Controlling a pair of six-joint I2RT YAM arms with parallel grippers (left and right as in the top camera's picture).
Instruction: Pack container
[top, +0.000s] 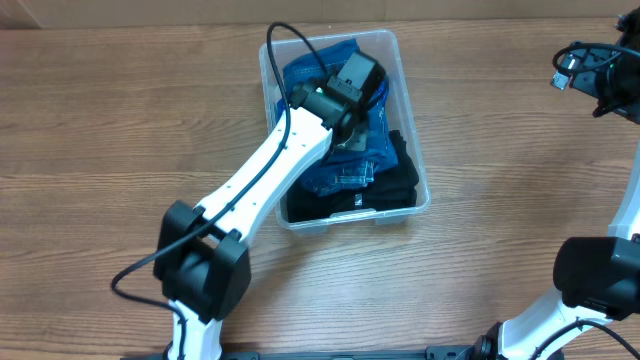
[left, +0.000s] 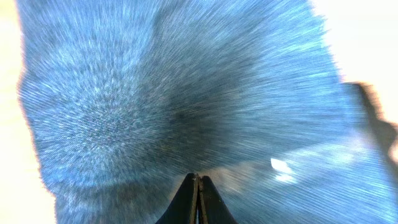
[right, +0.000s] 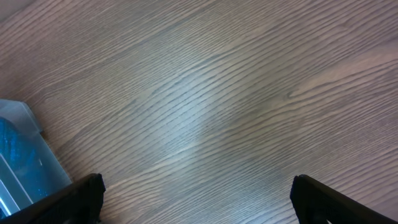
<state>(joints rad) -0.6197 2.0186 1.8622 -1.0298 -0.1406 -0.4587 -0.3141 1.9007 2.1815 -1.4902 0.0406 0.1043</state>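
The left arm (top: 270, 165) reaches diagonally across the wood-grain worktop (top: 120, 130) into the clear container (top: 422, 160), which sits at centre holding blue fabric (top: 340, 180) and a black garment (top: 390, 185). The left hand (left: 198, 186) points down with its fingers pressed together, though whether any cloth is pinched cannot be told. Its wrist view shows only blurred blue fabric up close, while the right wrist view shows the right hand (right: 198, 199), fingers wide apart over bare wood well right of the container, one corner of it at the edge.
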